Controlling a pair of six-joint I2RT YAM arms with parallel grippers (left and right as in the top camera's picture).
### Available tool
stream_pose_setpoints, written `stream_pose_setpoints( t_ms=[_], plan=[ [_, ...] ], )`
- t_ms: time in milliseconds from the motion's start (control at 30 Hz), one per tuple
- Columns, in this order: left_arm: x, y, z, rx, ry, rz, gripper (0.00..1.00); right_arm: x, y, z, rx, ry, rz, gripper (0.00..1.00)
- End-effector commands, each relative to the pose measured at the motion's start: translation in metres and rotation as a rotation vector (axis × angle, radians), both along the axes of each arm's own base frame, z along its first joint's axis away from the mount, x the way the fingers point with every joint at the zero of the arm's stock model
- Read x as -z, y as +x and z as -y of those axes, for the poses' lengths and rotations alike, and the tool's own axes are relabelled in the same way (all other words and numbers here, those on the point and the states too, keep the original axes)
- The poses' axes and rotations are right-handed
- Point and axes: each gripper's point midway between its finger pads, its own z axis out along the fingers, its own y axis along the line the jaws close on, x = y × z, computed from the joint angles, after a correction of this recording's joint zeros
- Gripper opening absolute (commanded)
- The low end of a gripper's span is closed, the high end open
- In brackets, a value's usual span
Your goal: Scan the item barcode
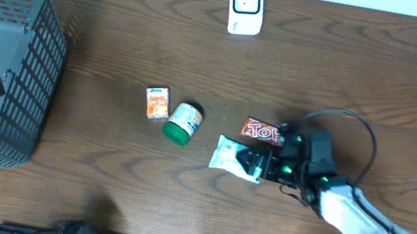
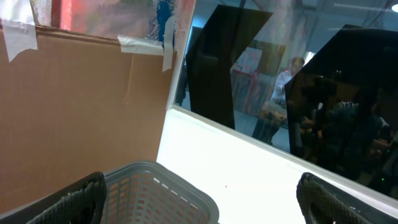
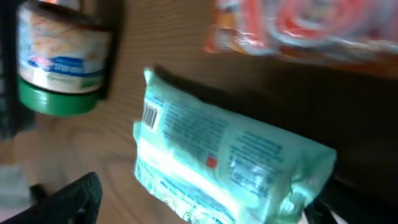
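Observation:
A pale green soft pack lies on the wooden table, its barcode showing near one end in the right wrist view. My right gripper is at the pack's right end and stands open. Its fingers are spread wide either side of the pack, and the left one is clear of it. The white scanner stands at the table's far edge. My left gripper is open and empty above the grey basket, at the far left.
A red snack packet lies just behind the pack. A green-lidded jar and a small orange box lie to its left. The large grey mesh basket fills the table's left end.

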Motion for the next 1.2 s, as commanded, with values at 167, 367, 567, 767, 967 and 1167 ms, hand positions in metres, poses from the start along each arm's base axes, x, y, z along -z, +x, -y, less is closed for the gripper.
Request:
stream_pose_setpoints(
  t_ms=[167, 367, 567, 767, 967, 1167],
  plan=[
    [0.001, -0.002, -0.003, -0.012, -0.015, 0.006, 0.98, 0.139, -0.103, 0.037, 0.010, -0.256, -0.434, 0.01],
    [0.001, -0.002, -0.003, -0.012, -0.015, 0.005, 0.98, 0.108, -0.059, 0.005, -0.053, -0.082, -0.214, 0.01],
    [0.001, -0.002, -0.003, -0.012, -0.015, 0.005, 0.98, 0.029, -0.013, 0.015, -0.025, -0.031, 0.041, 0.01],
    [0.001, -0.002, -0.003, -0.012, -0.015, 0.005, 0.98, -0.051, 0.018, 0.051, 0.092, -0.037, 0.315, 0.01],
    [0.001, -0.002, -0.003, -0.012, -0.015, 0.005, 0.98, -0.068, 0.026, 0.086, 0.212, -0.098, 0.375, 0.01],
    [0.001, -0.002, -0.003, -0.012, -0.015, 0.005, 0.98, -0.050, 0.007, 0.084, 0.220, -0.083, 0.236, 0.99]
  ],
)
